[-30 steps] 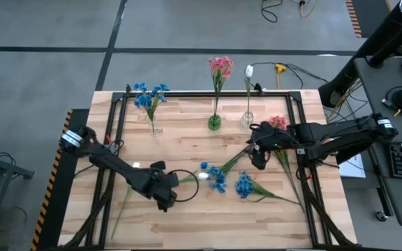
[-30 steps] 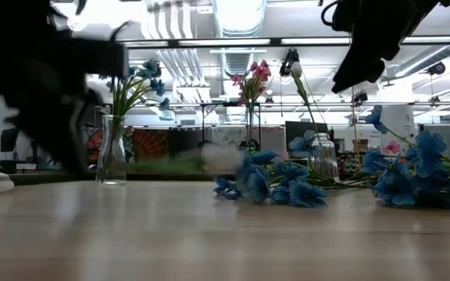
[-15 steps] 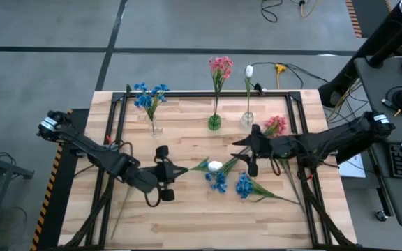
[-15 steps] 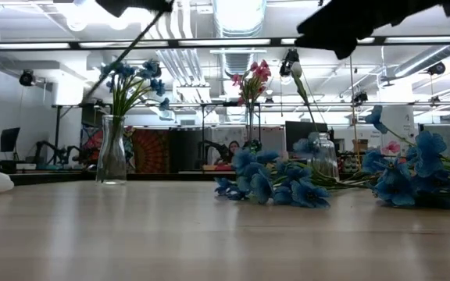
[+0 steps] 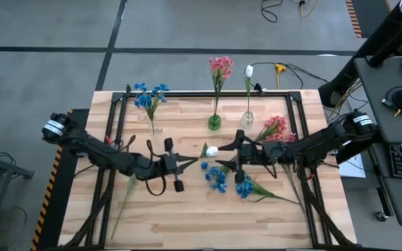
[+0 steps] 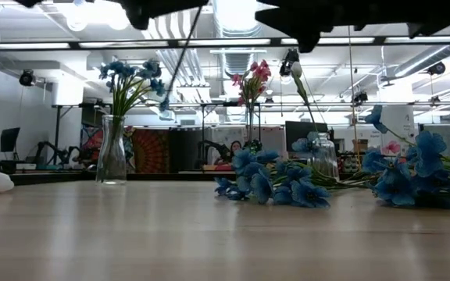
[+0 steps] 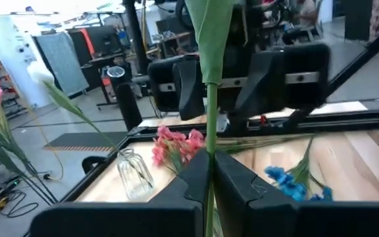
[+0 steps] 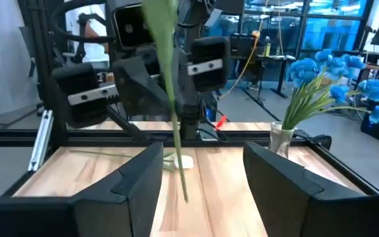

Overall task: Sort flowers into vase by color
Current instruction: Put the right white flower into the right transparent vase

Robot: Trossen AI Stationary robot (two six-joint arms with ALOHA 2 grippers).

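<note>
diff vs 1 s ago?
Left gripper, shut on the white-bud flower, lifted it off the table and swung it toward the centre. Right gripper came in from the right to face it, jaws open just short of the stem, not yet closed. Vases and the loose blue flowers stayed put.

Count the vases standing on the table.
3, all along the table's far edge: a clear vase with blue flowers, a green vase with pink flowers, and a clear vase with one white flower. None seems hidden.
</note>
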